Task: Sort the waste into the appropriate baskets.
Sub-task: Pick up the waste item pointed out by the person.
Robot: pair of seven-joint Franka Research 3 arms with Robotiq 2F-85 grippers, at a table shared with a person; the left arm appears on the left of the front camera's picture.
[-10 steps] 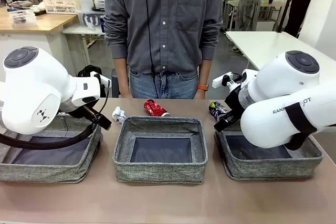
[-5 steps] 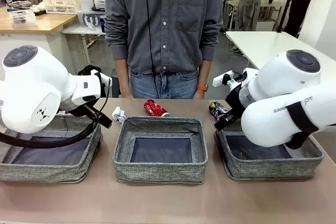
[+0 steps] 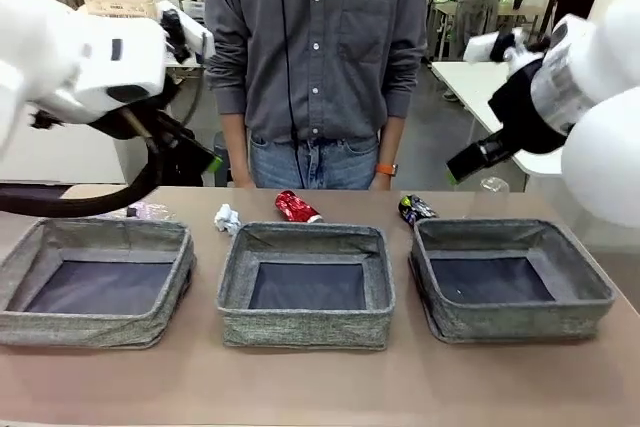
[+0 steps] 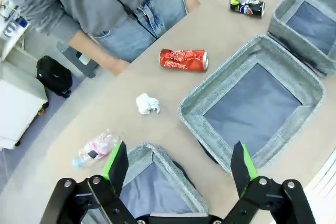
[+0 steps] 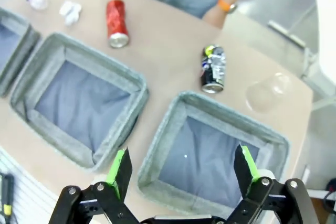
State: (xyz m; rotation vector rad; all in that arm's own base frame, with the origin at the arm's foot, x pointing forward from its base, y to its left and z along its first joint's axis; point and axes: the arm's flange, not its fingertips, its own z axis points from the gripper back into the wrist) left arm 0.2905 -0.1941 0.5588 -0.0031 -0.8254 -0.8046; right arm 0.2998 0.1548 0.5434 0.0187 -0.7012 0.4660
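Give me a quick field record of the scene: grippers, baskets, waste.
left gripper: open, raised, holding nothing
right gripper: open, raised, holding nothing
row: left basket, middle basket, right basket
red can: behind middle basket
dark can: behind right basket
paper: left of red can
bottle: behind left basket
cup: behind right basket
person: standing at far side

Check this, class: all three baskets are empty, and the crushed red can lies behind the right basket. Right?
No. The front view shows the crushed red can behind the middle basket, not the right basket; all three baskets are empty.
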